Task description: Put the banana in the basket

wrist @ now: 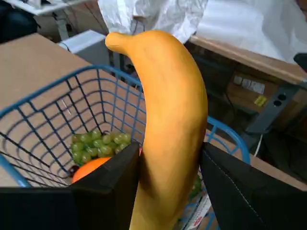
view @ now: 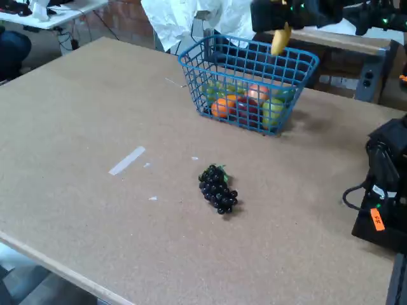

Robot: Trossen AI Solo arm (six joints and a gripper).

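The smooth, faintly glossy yellow-orange banana (wrist: 172,120) contrasts with the blue coated-wire grid basket (view: 249,70) and matt, fibrous brown board desk (view: 95,127).

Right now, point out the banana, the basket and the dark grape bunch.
banana (wrist: 168,110): wrist view, middle of its yellow body.
basket (view: 245,65): fixed view, front wire wall below the rim.
dark grape bunch (view: 217,189): fixed view, centre of the cluster on the table.

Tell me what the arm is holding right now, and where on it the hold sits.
The gripper holds the smooth yellow curved banana, its jaws clamped on the middle, with the stem end sticking up.
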